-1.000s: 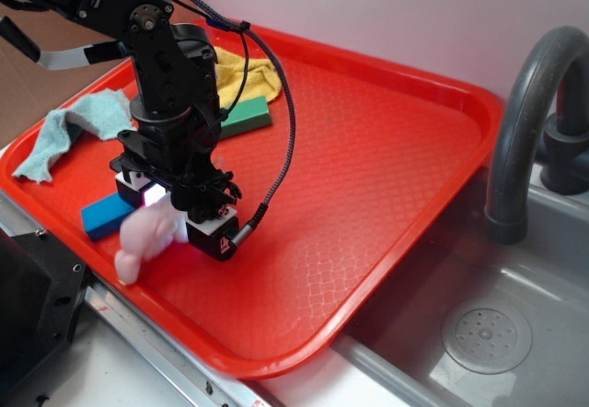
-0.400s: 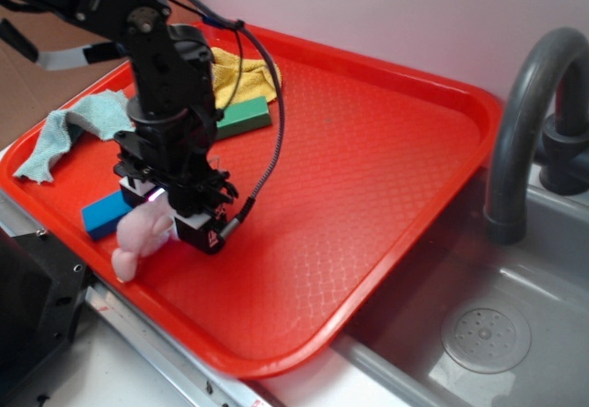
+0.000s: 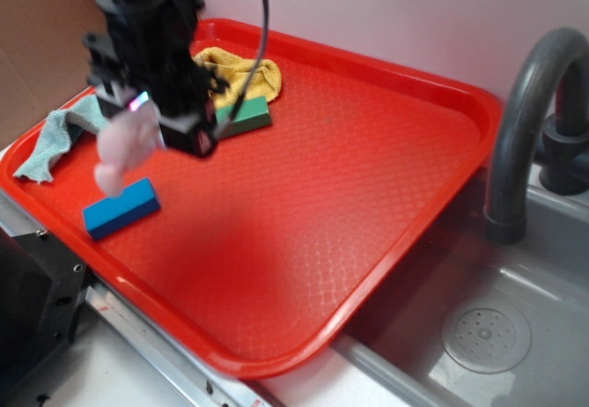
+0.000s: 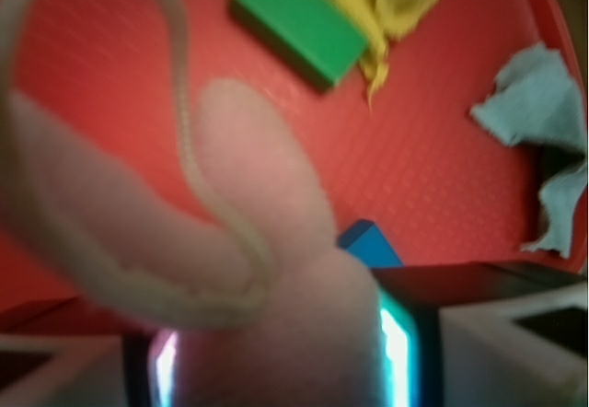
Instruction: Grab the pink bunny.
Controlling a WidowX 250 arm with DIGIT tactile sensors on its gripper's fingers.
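The pink bunny (image 3: 124, 149) hangs in the air above the left part of the red tray (image 3: 368, 177), ears down, held between my gripper's (image 3: 147, 122) fingers. In the wrist view the bunny (image 4: 276, 315) fills the foreground, blurred, with its ears and white loop (image 4: 184, 149) dangling away from the gripper (image 4: 276, 370), whose lit pads press both its sides. The gripper is shut on the bunny, well above the tray floor.
A blue block (image 3: 121, 209) lies on the tray below the bunny. A green block (image 3: 244, 115) and a yellow cloth (image 3: 241, 74) sit at the tray's back left. A pale blue cloth (image 3: 60, 131) drapes over the left rim. A grey faucet (image 3: 529, 122) and sink stand at right.
The gripper has risen off the tray, carrying the pink bunny up with it. The blue block now lies uncovered below.
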